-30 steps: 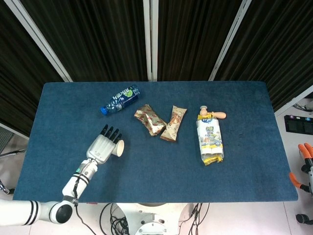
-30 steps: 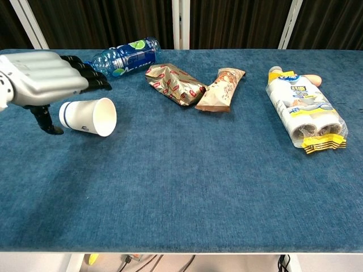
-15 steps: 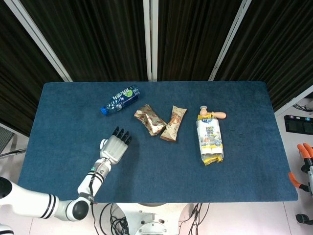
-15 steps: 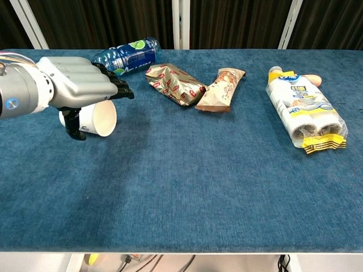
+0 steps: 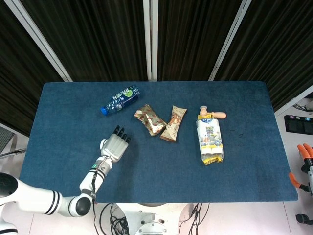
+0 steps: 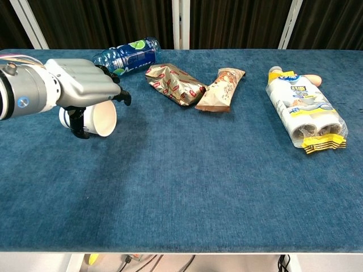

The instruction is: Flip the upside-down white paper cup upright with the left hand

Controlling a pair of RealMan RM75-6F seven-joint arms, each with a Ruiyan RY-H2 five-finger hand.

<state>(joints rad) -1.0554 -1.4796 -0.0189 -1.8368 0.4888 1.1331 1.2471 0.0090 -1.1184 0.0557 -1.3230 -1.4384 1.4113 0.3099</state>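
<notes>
The white paper cup (image 6: 97, 119) lies on its side on the blue table (image 6: 187, 187), its mouth facing right; a blue stripe circles its wall. My left hand (image 6: 85, 88) arches over the cup from the left, fingers (image 6: 116, 93) drooping past its rim and the thumb (image 6: 79, 129) down by the cup's base. Whether the hand touches the cup is unclear. From the head view the left hand (image 5: 116, 145) hides most of the cup. My right hand appears in neither view.
A blue bottle (image 6: 126, 56) lies just behind the left hand. Two brown snack packs (image 6: 174, 84) (image 6: 222, 89) lie mid-table, and a white and yellow package (image 6: 303, 110) lies at the right. The table's front edge (image 6: 187, 249) is near.
My left hand has moved right, over the cup, and its fingers now bend down over the rim. The cup has stayed on its side in the same spot.
</notes>
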